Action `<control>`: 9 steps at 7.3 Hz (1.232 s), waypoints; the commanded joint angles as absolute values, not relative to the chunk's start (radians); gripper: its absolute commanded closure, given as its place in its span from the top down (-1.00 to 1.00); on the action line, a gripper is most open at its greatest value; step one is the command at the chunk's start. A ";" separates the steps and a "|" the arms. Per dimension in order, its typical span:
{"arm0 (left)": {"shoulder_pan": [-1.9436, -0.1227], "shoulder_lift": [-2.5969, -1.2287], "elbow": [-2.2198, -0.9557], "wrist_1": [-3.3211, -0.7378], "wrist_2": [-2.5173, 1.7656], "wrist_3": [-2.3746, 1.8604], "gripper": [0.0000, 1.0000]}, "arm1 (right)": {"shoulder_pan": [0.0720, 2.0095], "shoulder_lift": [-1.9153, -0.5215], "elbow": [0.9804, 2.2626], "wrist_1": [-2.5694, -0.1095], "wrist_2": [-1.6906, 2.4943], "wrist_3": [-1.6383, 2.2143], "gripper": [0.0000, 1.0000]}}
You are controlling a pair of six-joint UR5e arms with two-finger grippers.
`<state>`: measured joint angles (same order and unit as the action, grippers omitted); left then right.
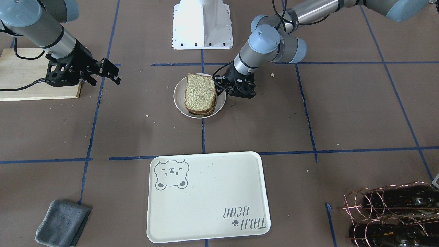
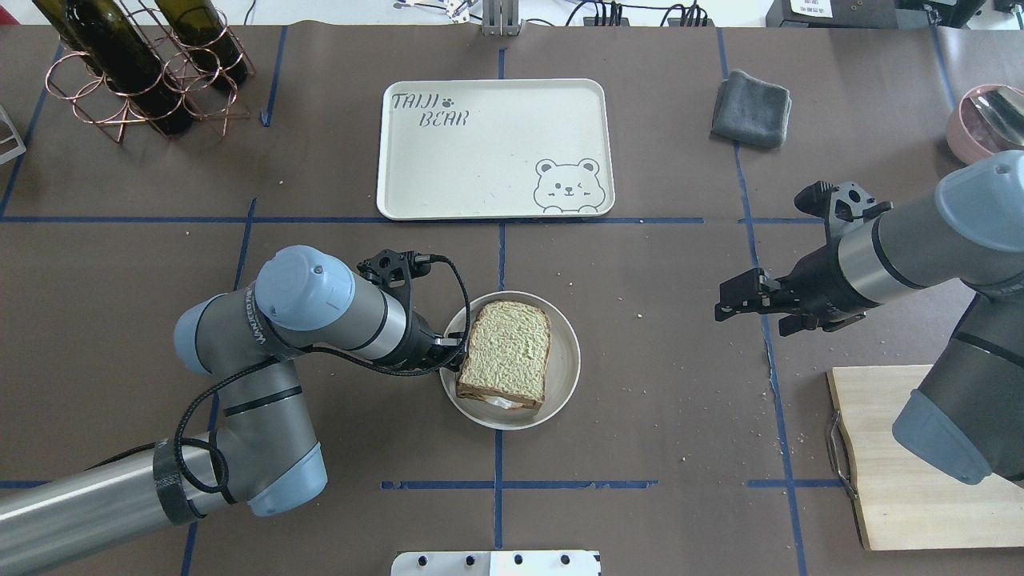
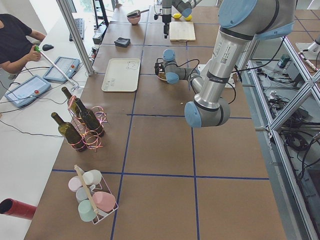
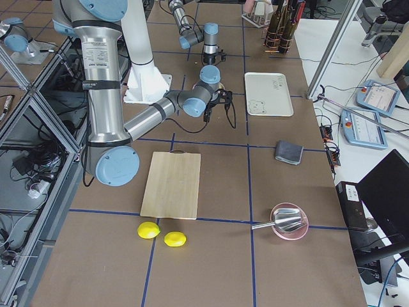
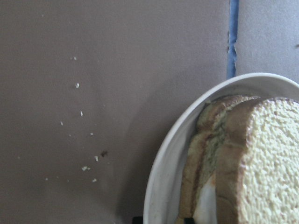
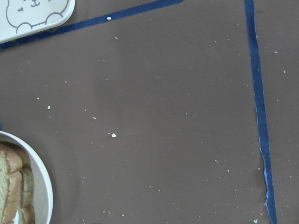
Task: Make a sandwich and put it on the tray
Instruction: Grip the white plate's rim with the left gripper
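the sandwich (image 2: 506, 352) is seen on the white plate (image 2: 565, 362), with the tray (image 2: 480, 160) laid straight ahead, well apart. the plate's rim is straddled by the left gripper (image 2: 451, 350) (whether clamped cannot be told); the right gripper (image 2: 725, 302) is held wide, farther off.

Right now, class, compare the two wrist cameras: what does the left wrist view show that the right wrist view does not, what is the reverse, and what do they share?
Clear only in the left wrist view: the pale top of the sandwich and the white egg showing between the slices. Only the right wrist view: a corner of the tray with part of its bear drawing. Both: the sandwich's crusts, the white plate's rim, blue tape and crumbs on the brown table cover.
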<state>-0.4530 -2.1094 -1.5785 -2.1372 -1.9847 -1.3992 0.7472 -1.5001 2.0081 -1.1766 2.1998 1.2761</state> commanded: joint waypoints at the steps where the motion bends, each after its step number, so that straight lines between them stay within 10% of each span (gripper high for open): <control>1: -0.454 -2.111 -1.565 -2.138 -1.983 -1.399 -0.49 | 0.747 -1.500 2.009 -1.177 2.200 1.276 0.99; 2: -0.454 -2.111 -1.563 -2.138 -1.983 -1.399 -0.54 | 0.747 -1.500 2.010 -1.177 2.200 1.276 0.99; 3: -0.454 -2.112 -1.565 -2.138 -1.985 -1.402 -1.00 | 0.747 -1.500 2.010 -1.177 2.198 1.276 0.99; 9: -0.654 -2.198 -1.493 -2.319 -1.991 -1.687 -1.00 | 0.752 -1.569 2.069 -1.175 2.200 1.276 0.99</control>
<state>-0.5730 -2.1398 -1.5488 -2.3086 -1.9864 -1.6561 0.7506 -1.5478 2.0507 -1.1751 2.1997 1.2763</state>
